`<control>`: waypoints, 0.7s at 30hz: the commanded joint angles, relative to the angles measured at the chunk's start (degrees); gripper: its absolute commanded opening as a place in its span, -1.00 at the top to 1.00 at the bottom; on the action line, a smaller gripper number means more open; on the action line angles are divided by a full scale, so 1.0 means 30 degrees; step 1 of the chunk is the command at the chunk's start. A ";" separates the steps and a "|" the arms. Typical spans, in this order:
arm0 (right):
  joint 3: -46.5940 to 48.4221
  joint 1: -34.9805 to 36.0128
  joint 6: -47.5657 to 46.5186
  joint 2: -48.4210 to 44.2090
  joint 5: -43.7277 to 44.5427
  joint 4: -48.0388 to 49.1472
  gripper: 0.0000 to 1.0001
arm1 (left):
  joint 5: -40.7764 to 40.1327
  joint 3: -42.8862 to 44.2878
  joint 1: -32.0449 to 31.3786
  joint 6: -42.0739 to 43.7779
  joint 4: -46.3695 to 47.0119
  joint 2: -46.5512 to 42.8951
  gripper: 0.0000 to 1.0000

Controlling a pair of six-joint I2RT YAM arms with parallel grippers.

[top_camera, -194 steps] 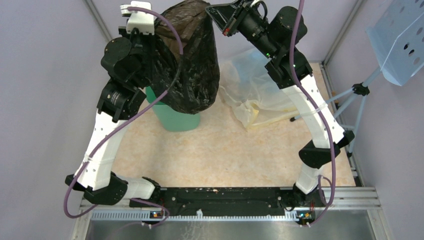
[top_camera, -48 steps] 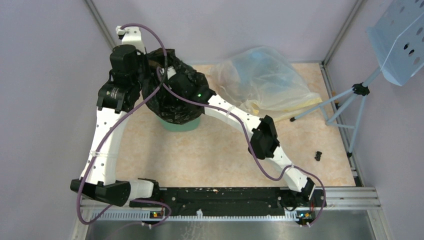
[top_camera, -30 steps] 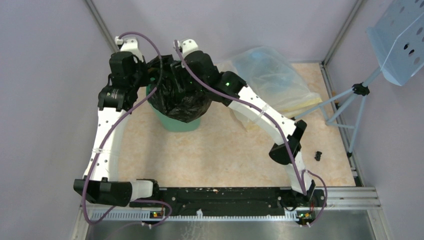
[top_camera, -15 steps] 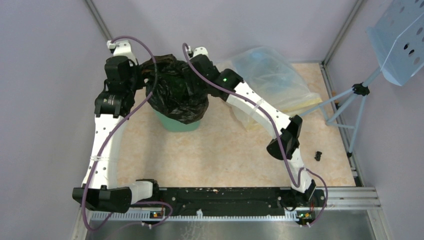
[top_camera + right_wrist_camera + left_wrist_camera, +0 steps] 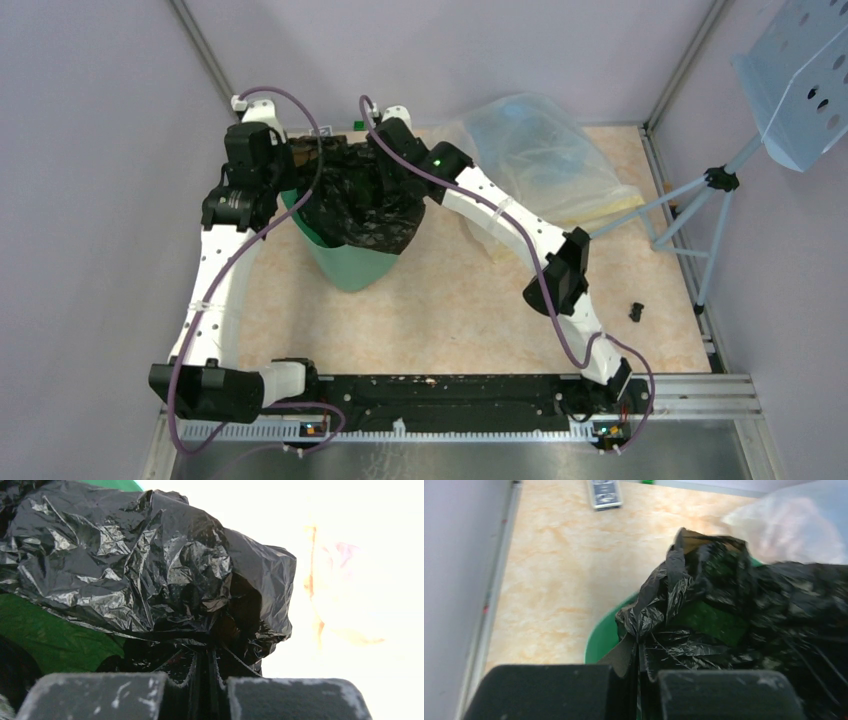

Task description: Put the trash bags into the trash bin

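The black trash bag (image 5: 365, 205) sits in the mouth of the mint-green trash bin (image 5: 345, 262), and its edge is stretched between both grippers. My left gripper (image 5: 290, 168) is shut on the bag's left edge; in the left wrist view its gripper (image 5: 640, 666) pinches a fold of the black bag (image 5: 724, 605) over the bin's rim (image 5: 600, 636). My right gripper (image 5: 385, 150) is shut on the bag's far right edge; in the right wrist view that gripper (image 5: 205, 662) clamps the crinkled bag (image 5: 150, 565), with the bin's green wall (image 5: 45, 632) to the left. The bin leans.
A big clear-yellowish plastic bag (image 5: 530, 170) lies right of the bin, close to the right arm. A tripod (image 5: 700, 200) with a blue perforated panel (image 5: 800, 80) stands at the right edge. A small black part (image 5: 636, 312) lies on the table. A small card (image 5: 604, 492) lies by the back wall.
The right gripper has closed on the bag's edge. Both grippers have brought the bag down to the bin, and the bin has tipped with its base toward the near side.
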 commanded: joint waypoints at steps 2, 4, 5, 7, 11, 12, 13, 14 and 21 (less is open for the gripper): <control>-0.0136 -0.0410 -0.0689 -0.2870 0.2223 -0.1943 1.00 | 0.5594 0.0137 0.0066 -0.1795 0.0710 -0.1664 1.00; -0.1024 -0.0415 -0.0832 -0.3649 0.2984 -0.2203 1.00 | 0.6504 -0.0004 0.0071 -0.2091 0.0513 -0.2094 1.00; -0.1614 -0.0430 -0.0897 -0.4070 0.3259 -0.2188 0.99 | 0.7047 -0.0141 0.0068 -0.2221 0.0491 -0.2325 1.00; -0.2762 -0.0444 -0.1002 -0.5111 0.3866 -0.2076 0.96 | 0.7985 -0.0395 0.0065 -0.2633 0.0492 -0.2803 1.00; -0.4834 -0.0767 -0.1467 -0.6532 0.3492 -0.1425 -0.26 | 0.8779 -0.0881 0.0079 -0.2901 0.0458 -0.3334 1.00; -0.5200 -0.0807 -0.1629 -0.6734 0.3246 -0.1267 -0.39 | 0.8485 -0.0840 0.0077 -0.2780 0.0306 -0.3296 1.00; -0.5172 -0.0863 -0.1740 -0.6873 0.3160 -0.1339 -0.43 | 0.8066 -0.0729 0.0091 -0.2626 0.0067 -0.3182 1.00; -0.4905 -0.0856 -0.1842 -0.6930 0.3094 -0.1531 -0.44 | 0.7696 -0.0496 0.0085 -0.2464 -0.0186 -0.3079 1.00; -0.3521 -0.0863 -0.2146 -0.7852 0.2381 -0.2773 -0.45 | 0.4709 0.1091 0.0093 -0.1726 -0.1167 -0.2695 1.00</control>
